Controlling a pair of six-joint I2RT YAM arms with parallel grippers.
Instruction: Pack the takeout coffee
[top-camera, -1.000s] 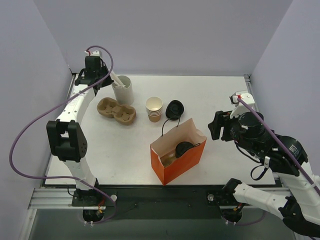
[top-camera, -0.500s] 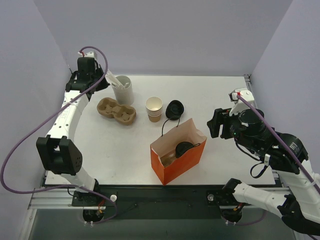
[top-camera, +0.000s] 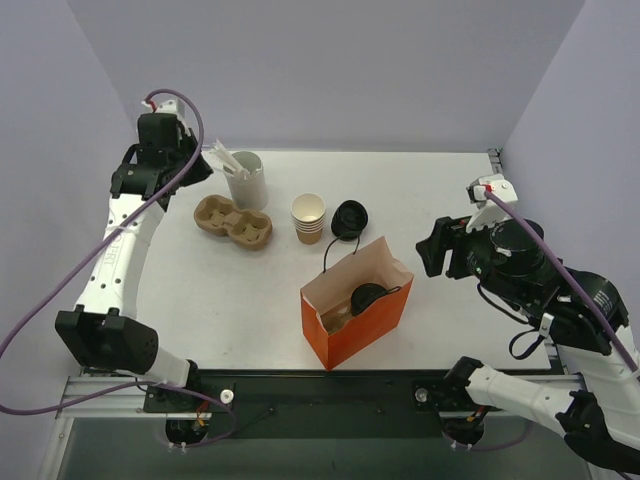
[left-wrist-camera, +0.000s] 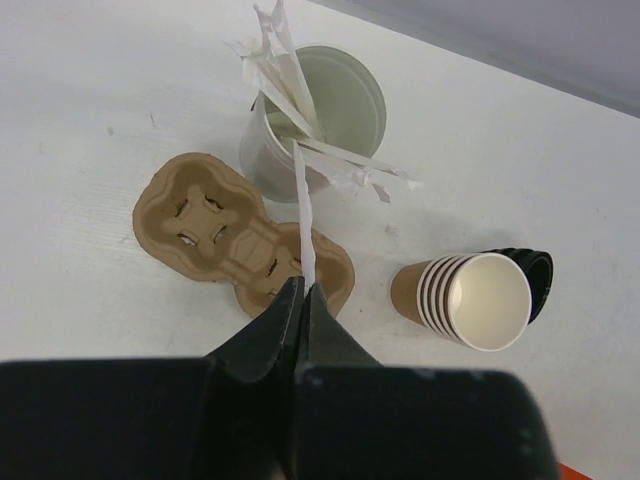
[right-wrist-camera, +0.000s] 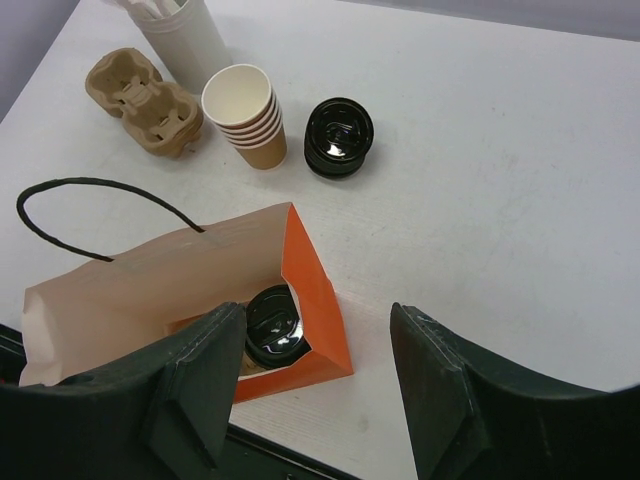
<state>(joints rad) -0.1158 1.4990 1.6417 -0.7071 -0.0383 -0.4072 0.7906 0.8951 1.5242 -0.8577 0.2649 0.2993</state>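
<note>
**Coffee bagged, one paper strip in my left claw**

The takeout coffee (right-wrist-camera: 273, 325) sits upright at the bottom of the orange paper bag (right-wrist-camera: 318, 285), its black lid showing through the open top. I judge the main part of the job done, and what is in hand now is an extra to go with it.

My left claw (left-wrist-camera: 303, 300) is pressed together on a thin white paper-wrapped strip (left-wrist-camera: 303, 215), pinching it by one end. The strip runs from my fingertips toward the white holder cup (left-wrist-camera: 350, 95), where more of the same stand bunched. I cannot tell whether its far end is free of that rim. The pulp carrier tray (left-wrist-camera: 240, 245) lies just beside the holder below me, and the stack of lidless cups (left-wrist-camera: 470, 300) and the loose black lids (right-wrist-camera: 339, 137) are further along the tabletop (right-wrist-camera: 520, 200).

My right claw (right-wrist-camera: 315, 312) hangs spread, holding nothing, above and to the side of the bag.

Next, I think, I carry the strip across to the bag's mouth. It is light and floppy, so I should keep it hanging straight. The mouth is narrow and its cord handle arches up on one side, so I should aim over the lid and part my fingers only once the strip is inside the walls.
</note>
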